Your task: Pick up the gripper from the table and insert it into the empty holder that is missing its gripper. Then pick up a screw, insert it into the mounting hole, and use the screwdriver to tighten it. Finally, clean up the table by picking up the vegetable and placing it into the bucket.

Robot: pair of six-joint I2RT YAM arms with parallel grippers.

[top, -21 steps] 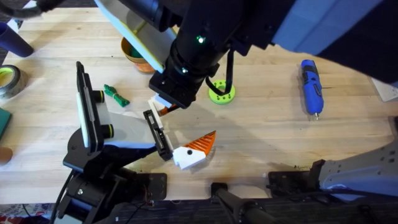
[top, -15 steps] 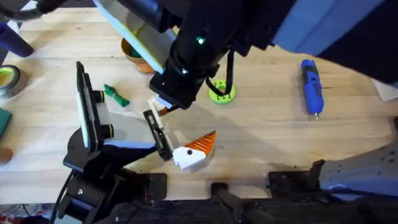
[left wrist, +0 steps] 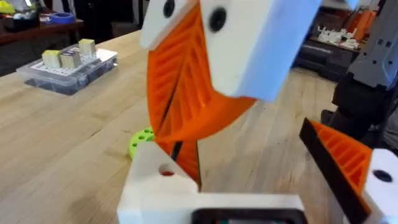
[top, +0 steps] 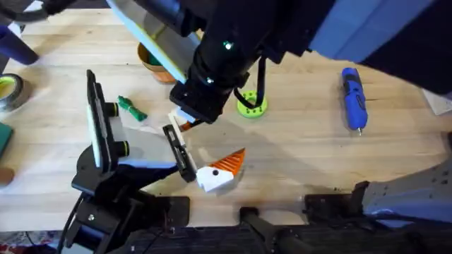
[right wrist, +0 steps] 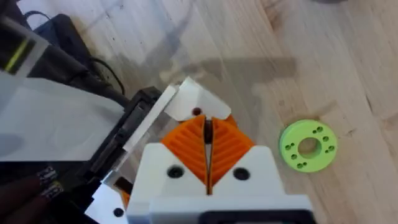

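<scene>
**Right gripper** [right wrist: 208, 149]: centre of the overhead frame, low over the fixture. Orange pads clenched on the gripper [right wrist: 194, 104], grasping it by its ribbed tip with the white base pointing away.
**Gripper**: at the upper end of the holder [top: 176, 144], touching or just beside it; seating cannot be told.
**Change**: the right gripper has held still over the last moments. Insertion not confirmed.
**Still to do**: screwdriver [top: 353, 97] lies untouched at upper right. Vegetable [top: 132, 108] lies on the table [top: 304, 155] left of centre, outside the bucket [top: 148, 60] at upper centre-left.
**Writing**: no brands, labels or lettering readable.
</scene>
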